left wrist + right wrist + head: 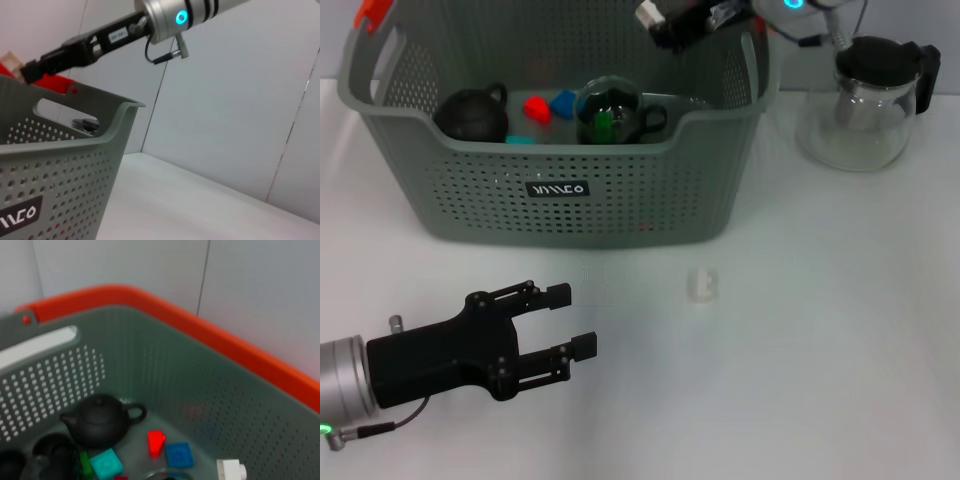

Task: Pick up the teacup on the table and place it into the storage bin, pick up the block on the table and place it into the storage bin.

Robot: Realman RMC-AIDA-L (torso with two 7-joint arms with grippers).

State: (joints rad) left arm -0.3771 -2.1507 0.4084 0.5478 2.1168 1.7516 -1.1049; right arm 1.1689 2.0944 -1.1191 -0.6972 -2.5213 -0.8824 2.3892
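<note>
1. the storage bin (560,215) sits at the back left of the white surface (800,380), a grey-green plastic basket with walls full of small round holes, handle cut-outs, an orange clip at one corner and a small black label on the front.
2. inside it lie a matte black teapot (472,113), a dark glass teacup (612,112) with something green in it, a red block (537,109), a blue block (563,101) and a teal block (520,139).
3. the right tool (665,22) hangs over the bin's back right corner. in the right wrist view a small white block (231,470) shows just over the bin's inside; i cannot tell whether the fingers are apart or clamped on it.
4. a small, pale, see-through cup-like piece (701,284) stands alone on the surface in front of the bin, clear of the wall.
5. the left tool (565,322) hovers low at the front left, black, its fingers apart with nothing between them, pointing toward that pale piece but well short of it.
6. a clear glass jug (865,105) with a black lid and handle stands to the right of the bin.
</note>
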